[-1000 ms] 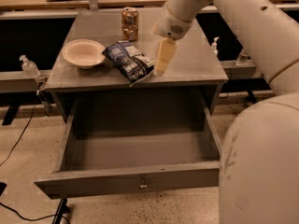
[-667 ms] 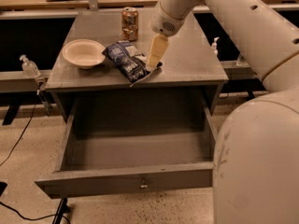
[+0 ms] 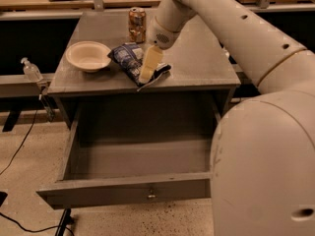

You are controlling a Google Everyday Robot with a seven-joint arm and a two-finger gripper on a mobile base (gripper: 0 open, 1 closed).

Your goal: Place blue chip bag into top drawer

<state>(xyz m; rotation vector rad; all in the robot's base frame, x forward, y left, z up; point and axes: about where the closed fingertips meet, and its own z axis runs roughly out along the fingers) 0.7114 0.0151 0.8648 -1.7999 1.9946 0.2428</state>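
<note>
The blue chip bag (image 3: 127, 61) lies on the grey cabinet top (image 3: 197, 58), near its front edge, between the bowl and the arm. My gripper (image 3: 147, 75) comes down from the upper right and sits right over the bag's near end, its pale finger (image 3: 149, 63) covering part of the foil. The top drawer (image 3: 128, 193) is pulled wide open below the cabinet top, with a small metal knob on its front panel. Nothing lies inside the drawer.
A cream bowl (image 3: 88, 55) sits left of the bag. An orange-brown drink can (image 3: 137, 25) stands behind the bag. A clear bottle (image 3: 32, 71) stands on a ledge at the left. Cables run over the speckled floor at lower left.
My gripper has moved left and down, from beside the bag's right end to directly over its near end. The bag, bowl and can have stayed in place.
</note>
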